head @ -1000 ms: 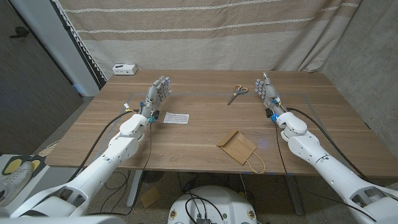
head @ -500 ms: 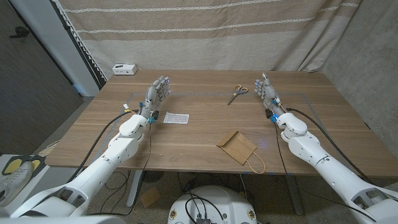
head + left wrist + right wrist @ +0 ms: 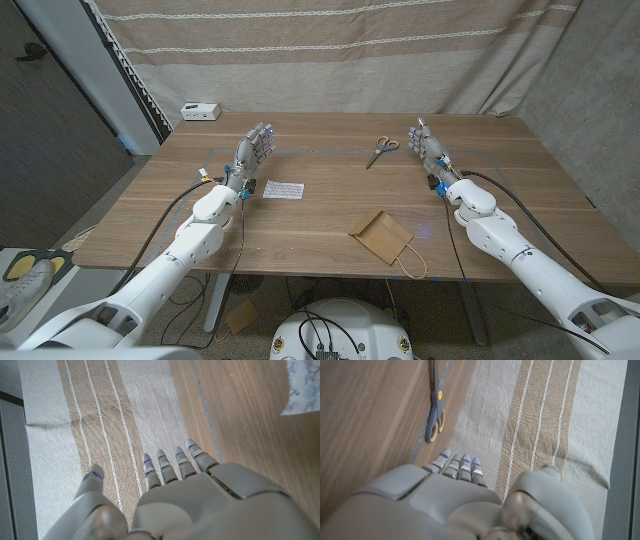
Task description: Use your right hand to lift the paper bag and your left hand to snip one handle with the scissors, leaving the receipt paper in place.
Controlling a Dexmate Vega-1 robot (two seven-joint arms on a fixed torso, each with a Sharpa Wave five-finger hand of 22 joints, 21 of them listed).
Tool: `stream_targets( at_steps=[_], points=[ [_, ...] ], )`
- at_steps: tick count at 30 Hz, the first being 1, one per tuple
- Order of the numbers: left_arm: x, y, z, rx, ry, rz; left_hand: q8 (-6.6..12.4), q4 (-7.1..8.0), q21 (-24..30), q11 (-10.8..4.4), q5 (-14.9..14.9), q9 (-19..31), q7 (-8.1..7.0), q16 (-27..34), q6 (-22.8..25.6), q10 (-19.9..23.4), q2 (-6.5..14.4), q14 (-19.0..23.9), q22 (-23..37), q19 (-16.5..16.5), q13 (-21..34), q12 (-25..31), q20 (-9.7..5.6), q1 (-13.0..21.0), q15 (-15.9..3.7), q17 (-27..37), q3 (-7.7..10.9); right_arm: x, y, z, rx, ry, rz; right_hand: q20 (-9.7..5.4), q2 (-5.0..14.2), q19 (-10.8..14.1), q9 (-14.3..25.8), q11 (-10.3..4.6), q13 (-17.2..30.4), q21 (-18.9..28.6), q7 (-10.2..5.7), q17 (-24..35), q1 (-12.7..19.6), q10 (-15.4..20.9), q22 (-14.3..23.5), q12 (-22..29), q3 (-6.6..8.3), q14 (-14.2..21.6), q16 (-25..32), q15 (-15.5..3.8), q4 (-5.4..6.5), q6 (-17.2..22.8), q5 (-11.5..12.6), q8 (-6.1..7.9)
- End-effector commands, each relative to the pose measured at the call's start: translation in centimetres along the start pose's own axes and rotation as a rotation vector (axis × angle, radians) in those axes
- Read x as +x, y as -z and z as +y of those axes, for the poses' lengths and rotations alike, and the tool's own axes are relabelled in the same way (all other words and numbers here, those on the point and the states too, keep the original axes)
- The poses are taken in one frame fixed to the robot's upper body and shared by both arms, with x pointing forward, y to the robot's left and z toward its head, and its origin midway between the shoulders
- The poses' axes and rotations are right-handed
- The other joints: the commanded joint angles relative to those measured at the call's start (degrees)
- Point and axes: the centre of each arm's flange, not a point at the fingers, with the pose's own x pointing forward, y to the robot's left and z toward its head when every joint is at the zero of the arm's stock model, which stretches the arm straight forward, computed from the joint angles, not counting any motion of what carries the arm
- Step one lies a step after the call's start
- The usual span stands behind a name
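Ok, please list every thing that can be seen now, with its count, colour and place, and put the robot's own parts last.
paper bag: one, brown, lying flat near the table's front edge, its handle past the edge
scissors: one, grey blades with yellow-lined handles, far side of the table, beside the right hand
receipt paper: one, white, printed, just right of the left hand
small box: one, white, far left corner
table: one, brown wood
curtain: one, beige with white stripes, behind the table
left hand: one, grey, open, fingers pointing away
right hand: one, grey, open, fingers pointing away

Left robot hand (image 3: 254,150) and right robot hand (image 3: 428,146), empty, fingers extended.
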Motion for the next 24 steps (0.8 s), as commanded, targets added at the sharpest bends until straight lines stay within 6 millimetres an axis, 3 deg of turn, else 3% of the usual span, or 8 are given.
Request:
stream_targets(
  at_steps=[1,10,13,15,16,18,24],
  points=[
    [0.1,0.2,-0.1,-0.001,0.001,-0.005,0.27,0.02,0.32,0.08,0.41,0.15,-0.03,0.46,0.49,0.36,-0.28,0.57,0.17,0.44,0.11,0.47,-5.63,0.24,-9.81,0.26,0.19,0.9,-0.8,-0.3,-0.099,-0.033,0.003,-0.72,0.1,0.06,0.26,-1.04,0.3,-0.66,-0.48,0.09,2.56,-0.4,0.15,0.29,0.4,-0.25,0.19,-0.83,-1.44,-0.7,0.77,0.06],
    [-0.2,0.5,-0.2,0.0,0.008,0.001,0.26,0.05,0.34,0.09,0.41,0.15,-0.03,0.46,0.61,0.38,-0.28,0.57,0.17,0.45,0.11,0.46,-5.65,0.3,-9.8,0.26,0.13,1.0,-1.5,-0.3,-0.17,-0.05,0.008,-0.76,0.16,-0.03,0.3,-1.79,0.33,-1.93,-1.21,0.07,6.69,-1.67,0.15,-0.06,1.37,-1.25,-0.03,-1.44,-3.78,-2.34,1.39,-0.19],
    [-0.5,0.6,-0.2,-0.003,0.004,0.003,0.24,0.03,0.34,0.11,0.42,0.15,-0.04,0.45,0.6,0.43,-0.29,0.56,0.17,0.44,0.11,0.47,-5.69,0.36,-9.81,0.26,0.12,1.1,-1.8,-0.4,-0.193,-0.057,0.009,-0.71,0.17,0.02,0.31,-2.63,0.36,-2.38,-1.55,0.08,8.1,-2.28,0.17,-0.18,1.63,-1.62,-0.05,-1.8,-4.56,-2.8,1.49,-0.18],
    [-0.6,0.7,-0.2,-0.002,0.005,0.004,0.23,0.02,0.34,0.14,0.43,0.15,-0.04,0.44,0.58,0.5,-0.3,0.55,0.17,0.45,0.11,0.5,-5.7,0.39,-9.81,0.26,0.11,1.1,-1.8,-0.5,-0.192,-0.059,0.013,-0.73,0.29,-0.01,0.33,-3.94,0.41,-3.04,-2.81,0.09,9.76,-2.47,0.21,-0.06,1.95,-2.34,-0.12,-2.78,-5.44,-3.45,1.56,-0.17],
    [-0.7,0.7,-0.1,-0.003,0.005,0.005,0.22,0.02,0.35,0.09,0.43,0.15,-0.04,0.44,0.57,0.5,-0.3,0.55,0.17,0.45,0.11,0.5,-5.71,0.4,-9.81,0.26,0.1,1.1,-1.8,-0.5,-0.188,-0.061,0.015,-0.76,0.43,0.1,0.35,-5.83,0.44,-3.46,-3.65,0.12,10.61,-2.44,0.24,0.08,2.07,-2.44,-0.01,-2.9,-5.86,-3.73,1.45,-0.11],
    [-0.7,0.7,-0.1,-0.004,0.006,0.004,0.2,0.0,0.34,-0.09,0.44,0.15,-0.04,0.43,0.56,0.45,-0.32,0.53,0.17,0.43,0.11,0.47,-5.73,0.47,-9.8,0.25,0.08,1.1,-1.8,-0.6,-0.198,-0.061,0.022,-0.8,0.58,0.15,0.36,-7.01,0.46,-3.74,-4.26,0.14,11.01,-2.76,0.25,0.03,2.12,-2.48,0.05,-2.99,-6.03,-3.91,1.36,-0.1],
    [-0.6,0.3,-0.1,0.006,0.012,-0.006,0.16,-0.01,0.34,0.09,0.45,0.14,-0.04,0.41,0.53,0.55,-0.34,0.46,0.17,0.4,0.11,0.49,-5.82,0.55,-9.81,0.25,0.04,1.3,-2.0,-0.7,-0.226,-0.072,0.034,-1.1,0.74,0.27,0.38,-8.56,0.49,-4.22,-5.33,0.16,11.19,-2.41,0.28,0.29,1.99,-2.7,0.08,-4.07,-6.05,-3.79,1.05,0.01]
  ],
)
